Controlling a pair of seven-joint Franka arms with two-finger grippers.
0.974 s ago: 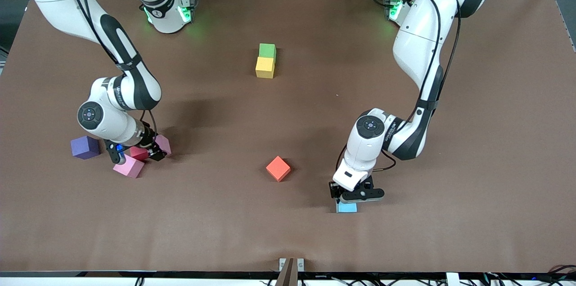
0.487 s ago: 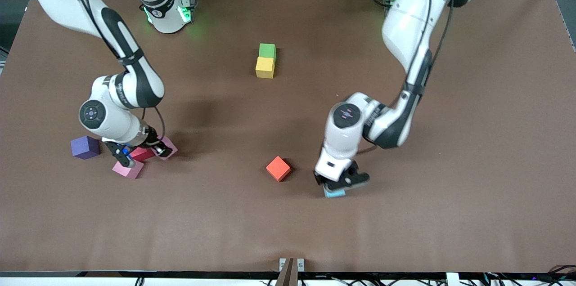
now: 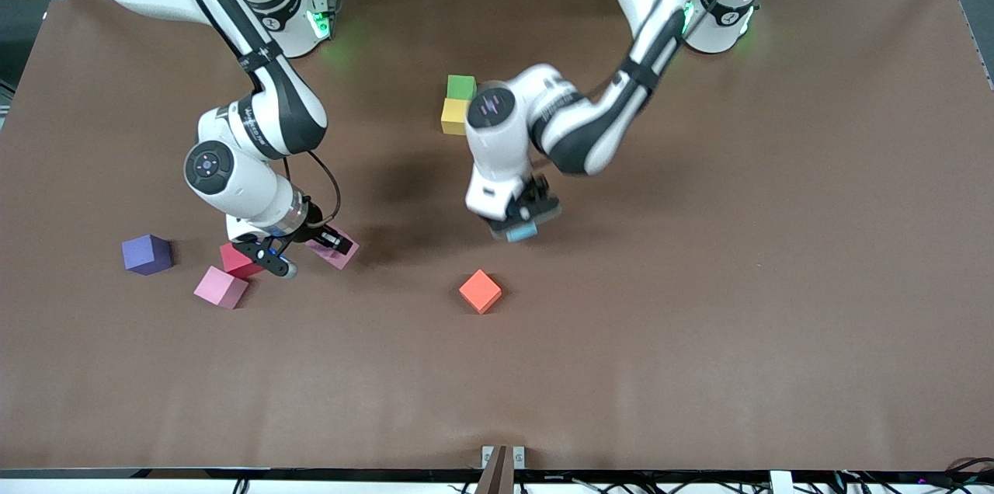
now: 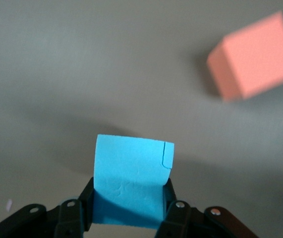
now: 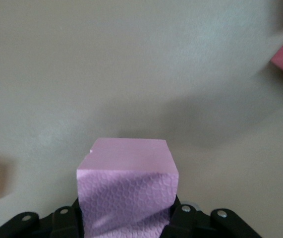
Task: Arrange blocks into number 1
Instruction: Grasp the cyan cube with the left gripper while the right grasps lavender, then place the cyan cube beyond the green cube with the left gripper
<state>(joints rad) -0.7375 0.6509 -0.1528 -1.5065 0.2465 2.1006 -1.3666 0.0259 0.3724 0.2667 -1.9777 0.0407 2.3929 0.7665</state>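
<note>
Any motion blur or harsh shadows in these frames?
Front view: left arm smeared around its claw and the light blue block; soft dark shadow on the table under both arms. Left wrist view: orange block soft-edged. Right wrist view: held pink block sharp.

Bright light falls from above me. My arms drop soft dark shadows on the brown tabletop [image 3: 776, 284]. My left arm looks smeared. The orange block [image 4: 254, 57] looks fuzzy.
</note>
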